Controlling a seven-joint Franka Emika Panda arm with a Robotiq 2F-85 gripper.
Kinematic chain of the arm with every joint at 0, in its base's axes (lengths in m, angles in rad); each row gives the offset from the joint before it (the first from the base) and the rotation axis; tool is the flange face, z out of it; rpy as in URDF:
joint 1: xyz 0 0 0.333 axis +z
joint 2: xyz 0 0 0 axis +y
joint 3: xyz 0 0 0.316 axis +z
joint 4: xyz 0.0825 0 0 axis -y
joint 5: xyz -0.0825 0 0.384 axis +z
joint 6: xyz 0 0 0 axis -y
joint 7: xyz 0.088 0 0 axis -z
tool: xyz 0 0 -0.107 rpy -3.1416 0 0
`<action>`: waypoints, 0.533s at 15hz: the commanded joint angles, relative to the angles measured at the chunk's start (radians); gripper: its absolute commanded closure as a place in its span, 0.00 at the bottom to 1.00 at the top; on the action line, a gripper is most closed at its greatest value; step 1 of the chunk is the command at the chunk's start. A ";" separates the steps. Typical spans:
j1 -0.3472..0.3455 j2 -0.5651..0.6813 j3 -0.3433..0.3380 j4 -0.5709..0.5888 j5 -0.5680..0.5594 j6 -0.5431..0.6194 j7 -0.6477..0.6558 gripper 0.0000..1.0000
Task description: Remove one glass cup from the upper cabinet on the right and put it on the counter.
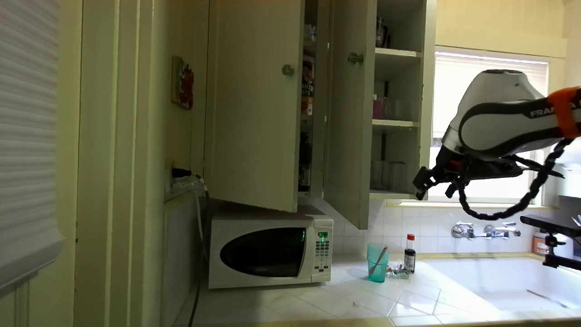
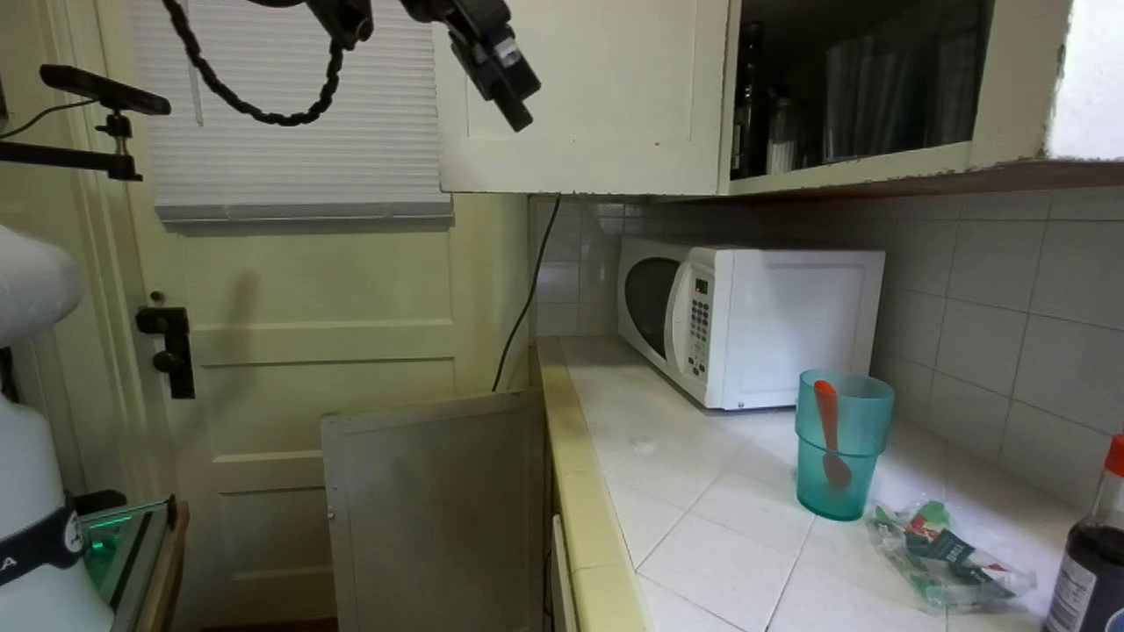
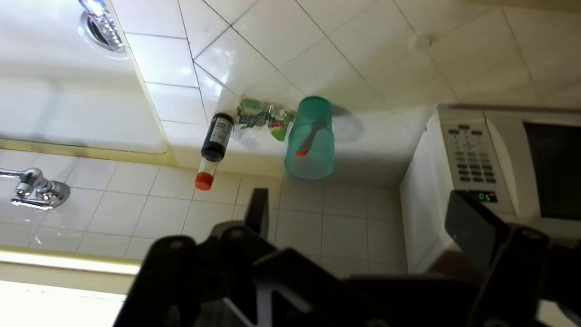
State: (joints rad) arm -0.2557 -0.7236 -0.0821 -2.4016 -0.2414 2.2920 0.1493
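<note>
Clear glass cups [image 1: 394, 176] stand on the bottom shelf of the open upper cabinet [image 1: 396, 123]. They also show dimly through the cabinet opening in an exterior view [image 2: 878, 101], where the cabinet's frame [image 2: 1010, 105] is close. No glass cup shows in the wrist view. My gripper [image 1: 435, 190] is open and empty, just outside the cabinet's right side at about bottom-shelf height. It points down and toward the cabinet. In the wrist view the fingers [image 3: 358, 204] are wide apart with nothing between them. The pale tiled counter [image 1: 349, 302] lies below.
A white microwave [image 1: 272, 250] stands under the cabinets. A teal cup [image 1: 377, 262] with a spoon, a plastic packet [image 2: 944, 557] and a red-capped bottle [image 1: 410, 254] are on the counter. The sink [image 1: 499, 281] is at the right. An open cabinet door [image 1: 347, 113] juts out left of the shelves.
</note>
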 commanded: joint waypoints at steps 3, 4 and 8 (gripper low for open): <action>0.090 0.296 -0.108 0.303 0.224 0.036 -0.065 0.00; 0.088 0.327 -0.100 0.359 0.230 -0.031 -0.073 0.00; 0.072 0.324 -0.085 0.338 0.207 0.011 -0.058 0.00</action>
State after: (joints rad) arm -0.1769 -0.4017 -0.1718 -2.0671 -0.0389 2.3058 0.0955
